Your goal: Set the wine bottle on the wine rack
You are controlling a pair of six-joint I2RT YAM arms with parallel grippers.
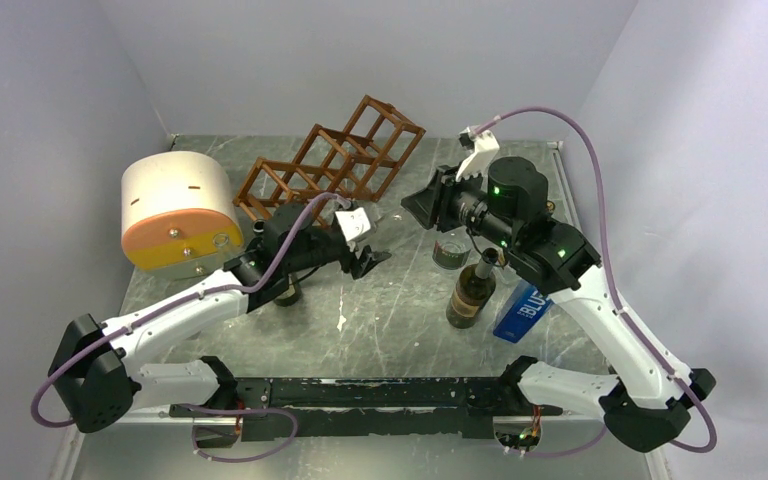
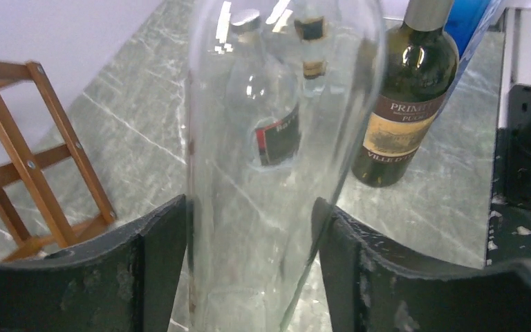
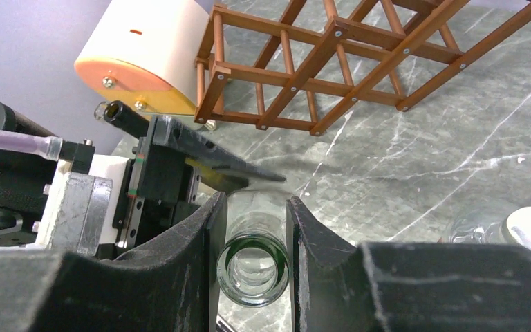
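Observation:
A clear glass wine bottle [image 2: 269, 173] hangs above the table between my two grippers; it hardly shows in the top view. My left gripper [image 2: 249, 207] is closing on its body, with a finger on each side. My right gripper [image 3: 252, 204] is shut on its neck, just behind the open mouth [image 3: 252, 266]. In the top view the left gripper [image 1: 370, 258] and right gripper [image 1: 415, 205] face each other closely at the table's middle. The reddish-brown wine rack [image 1: 335, 165] stands tilted at the back, behind both grippers, and shows in both wrist views [image 2: 28, 159] [image 3: 359, 62].
A cream-and-orange cylinder [image 1: 175, 215] lies left of the rack. A dark labelled wine bottle [image 1: 472, 290] stands under the right arm, with a blue box [image 1: 525, 310] beside it and a small capped glass bottle [image 1: 450, 250] behind. Another dark bottle [image 1: 285, 295] sits under the left arm.

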